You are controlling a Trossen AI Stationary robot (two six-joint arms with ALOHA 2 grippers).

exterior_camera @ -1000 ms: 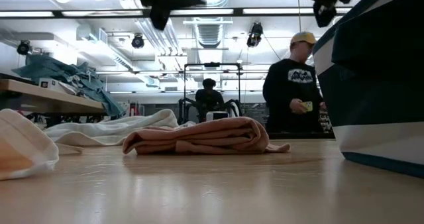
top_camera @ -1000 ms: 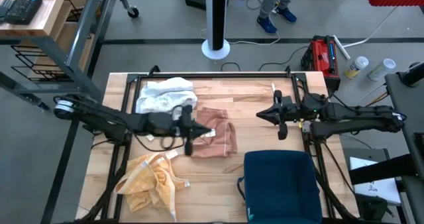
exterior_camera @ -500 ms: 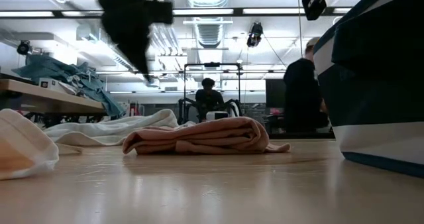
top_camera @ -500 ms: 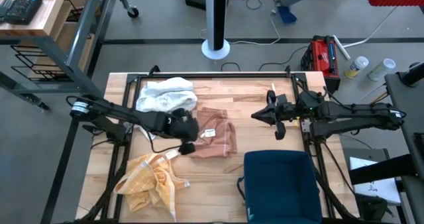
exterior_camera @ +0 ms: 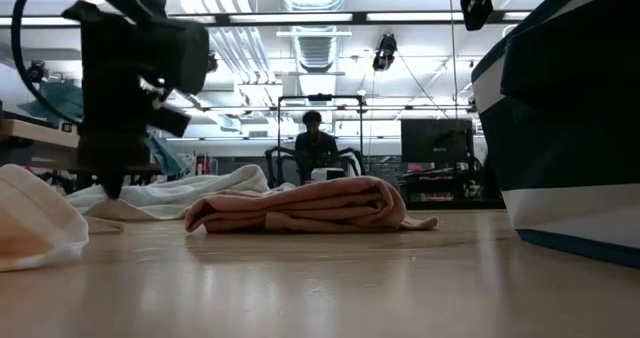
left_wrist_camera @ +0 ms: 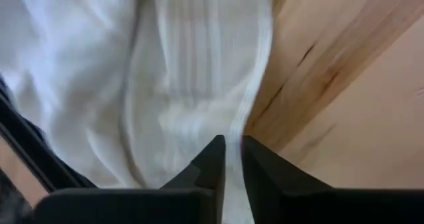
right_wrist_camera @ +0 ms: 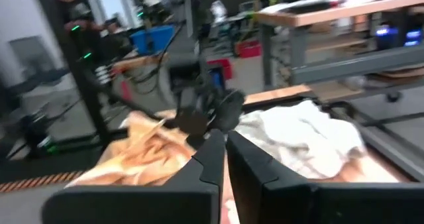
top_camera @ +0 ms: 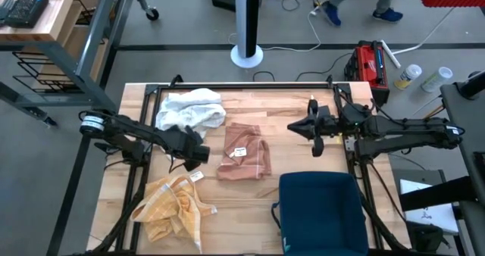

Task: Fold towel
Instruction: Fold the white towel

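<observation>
A folded pink towel [top_camera: 254,159] lies flat on the wooden table's middle and shows as a low roll in the low view [exterior_camera: 300,206]. A crumpled white towel [top_camera: 189,108] lies at the far left. A yellow checked cloth [top_camera: 173,207] is heaped at the near left. My left gripper [top_camera: 197,156] points steeply down between the white towel and the yellow cloth. Its fingertips [left_wrist_camera: 233,154] stand a narrow gap apart, just above the white towel's edge [left_wrist_camera: 255,98]. My right gripper [top_camera: 292,127] hangs level and shut, high above the table to the right of the pink towel.
A dark blue bin [top_camera: 322,210] stands at the near right edge and fills the right side of the low view [exterior_camera: 570,128]. A black frame [top_camera: 242,85] runs along the table's far edge. Bare wood [top_camera: 250,203] lies between the yellow cloth and the bin.
My left gripper has gone from above the pink towel's left edge toward the table's left, sunk close to the table and tipped from level to pointing steeply down. The towels have not moved.
</observation>
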